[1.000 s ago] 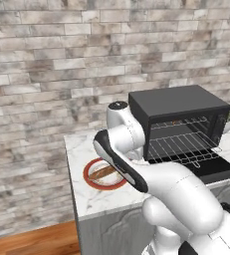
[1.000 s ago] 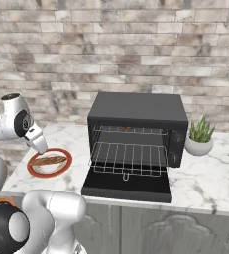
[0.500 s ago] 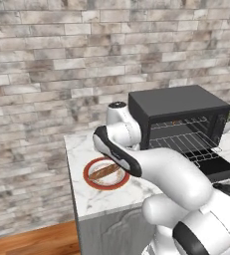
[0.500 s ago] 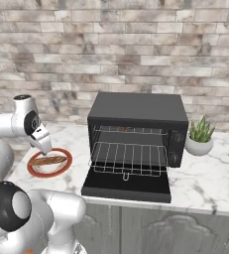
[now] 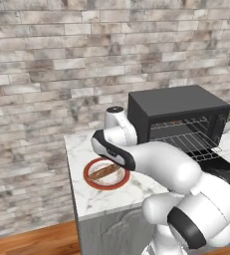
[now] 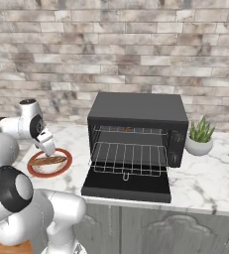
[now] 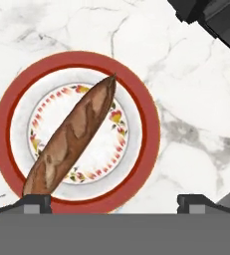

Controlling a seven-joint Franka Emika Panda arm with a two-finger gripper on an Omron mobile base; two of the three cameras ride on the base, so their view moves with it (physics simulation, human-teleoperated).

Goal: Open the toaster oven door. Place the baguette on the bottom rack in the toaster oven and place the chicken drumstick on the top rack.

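**Inspector:** State of the oven (image 6: 136, 119)?

**Assistant:** It stands on the marble counter (image 6: 205, 173). The door (image 6: 127, 185) is down flat, hinged at its lower edge. Two wire racks show inside: the top rack (image 6: 128, 131) and the bottom rack (image 6: 128, 159), the lower one drawn partly forward over the door. Both look bare, though something small and reddish at the back of the upper one is too faint to identify.

**Inspector:** The baguette?

**Assistant:** The baguette (image 7: 71, 137) lies diagonally across a red-rimmed plate (image 7: 149, 129) with a flowered inner ring. The plate sits on the counter to the left of the oven, apart from it.

**Inspector:** And the gripper?

**Assistant:** The gripper (image 7: 114, 201) hangs above the plate, pointing down at it. Its jaws are spread wide, one fingertip (image 7: 34, 201) over the lower end of the loaf, the other beyond the plate's rim. Nothing is between them; it is released, touching no item.

**Inspector:** Anything else on the counter?

**Assistant:** A potted plant (image 6: 200, 138) in a white pot, just right of the oven.
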